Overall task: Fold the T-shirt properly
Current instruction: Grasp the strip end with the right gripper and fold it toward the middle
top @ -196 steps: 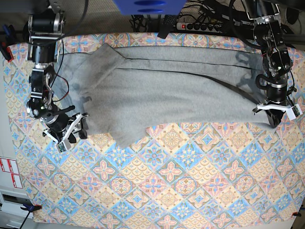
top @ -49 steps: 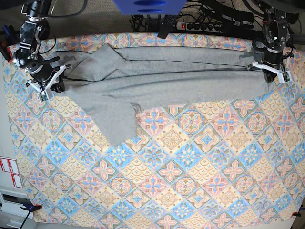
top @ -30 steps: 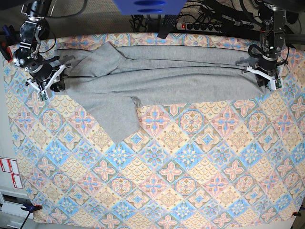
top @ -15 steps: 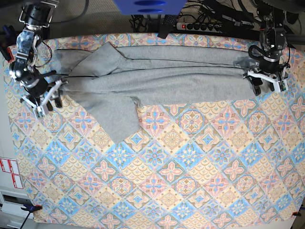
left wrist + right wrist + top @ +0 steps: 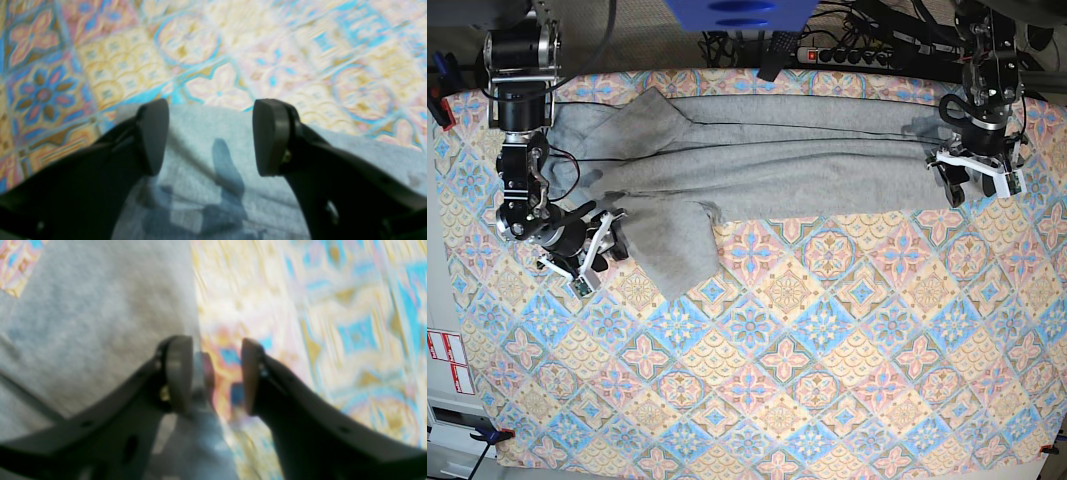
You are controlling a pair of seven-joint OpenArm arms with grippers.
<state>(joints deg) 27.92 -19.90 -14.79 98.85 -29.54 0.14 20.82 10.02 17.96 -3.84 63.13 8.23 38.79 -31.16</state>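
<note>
Across the far half of the desk, the T-shirt point(image 5: 767, 150) lies stretched into a long grey band on the diamond-patterned tablecloth point(image 5: 827, 340), with one sleeve point(image 5: 677, 245) flopping out toward the near side.

Biggest risk imo: that band is long and loosely layered, so any next lift from just the two ends could let the middle sag and the stacked folds slide apart. The stray sleeve is the other problem: if it isn't tucked in first, it'll end up sticking out of the finished fold.

Left end effector point(image 5: 210, 136) is spread wide, nothing between its pads, hovering right over the shirt's end edge. Right end effector point(image 5: 213, 373) is parted too, sitting at the cloth's side edge beside the sleeve; the wrist view is blurry, so I can't tell if it touches fabric. Going in blind there could snag the tablecloth along with the shirt.

Writing or labels: none I can read, the shirt's showing side is plain grey.
</note>
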